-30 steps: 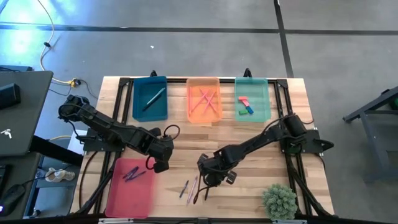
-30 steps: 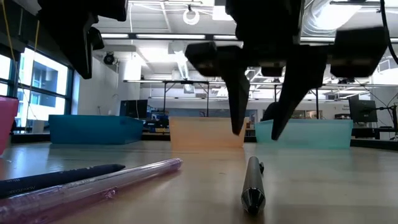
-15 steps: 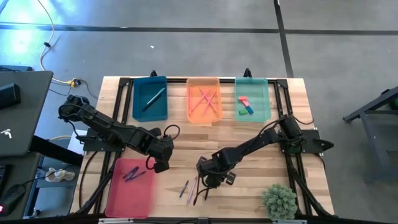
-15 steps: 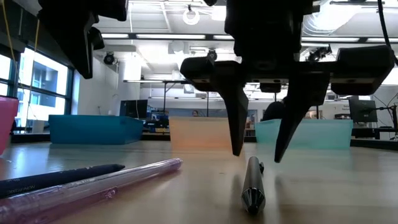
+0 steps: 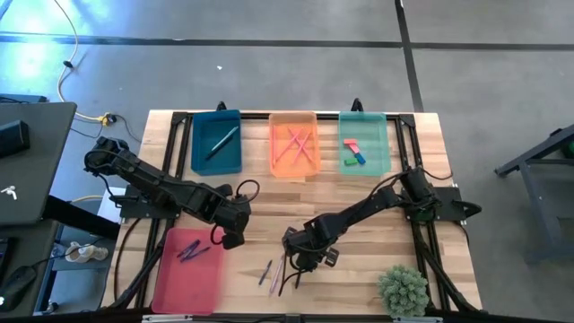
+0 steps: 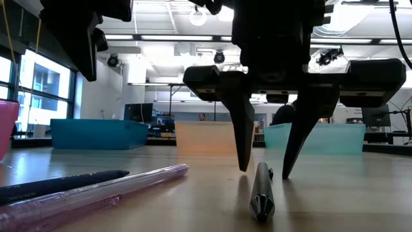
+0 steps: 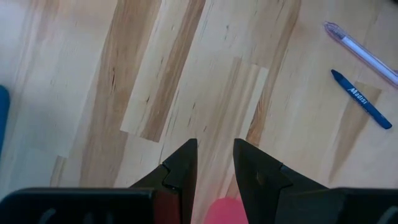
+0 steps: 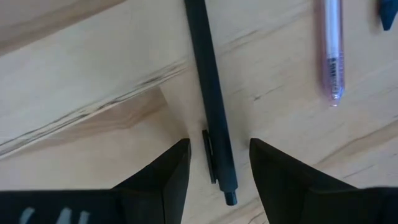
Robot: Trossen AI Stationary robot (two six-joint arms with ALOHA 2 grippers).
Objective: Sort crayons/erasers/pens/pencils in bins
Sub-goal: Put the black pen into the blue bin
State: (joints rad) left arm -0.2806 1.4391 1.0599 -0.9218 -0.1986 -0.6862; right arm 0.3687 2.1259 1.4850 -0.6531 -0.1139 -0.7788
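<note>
Since the whole grab comes down to how the dark pen sits between the right gripper's two fingers, that's the bit worth staring at. From the right wrist view the pen runs lengthwise straight through the gap, its long axis crossing the line between the fingers, so a squeeze would pinch it across its width, which looks like what you'd want. The fingers stand apart, one on each side of the barrel near the clip end, with bare wood showing on both sides, so nothing's clamped yet. The low view says the same: the right gripper has its tips straddling the pen, down at or just off the table; I can't tell if they're touching the wood. The right arm is clearly the nearer one. The left gripper hangs off by the pink bin, well apart from the pen, fingers a little apart, holding nothing. A pink pen and a blue crayon lie just beside the dark one, outside the fingers. The teal bin at the far edge already has a pen in it, so I'd guess that's the destination.
</note>
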